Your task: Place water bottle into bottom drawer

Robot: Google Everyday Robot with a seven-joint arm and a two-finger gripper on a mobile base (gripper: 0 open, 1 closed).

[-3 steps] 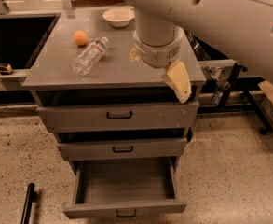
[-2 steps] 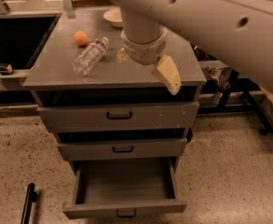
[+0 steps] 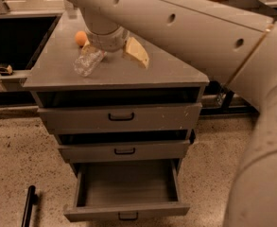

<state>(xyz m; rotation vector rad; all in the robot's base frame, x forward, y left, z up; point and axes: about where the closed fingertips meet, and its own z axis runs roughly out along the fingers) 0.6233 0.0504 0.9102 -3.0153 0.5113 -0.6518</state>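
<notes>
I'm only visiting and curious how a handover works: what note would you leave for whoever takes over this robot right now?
Gripper: low over the cabinet top, at the upper end of the bottle; a grasp is not confirmed.
Bottle: lying on its side on the cabinet top, near the orange.
Bottom drawer: pulled open, bottle not in it.
Done: drawer is open.
Left: grasp the bottle, carry it down, set it in the bottom drawer.
</notes>
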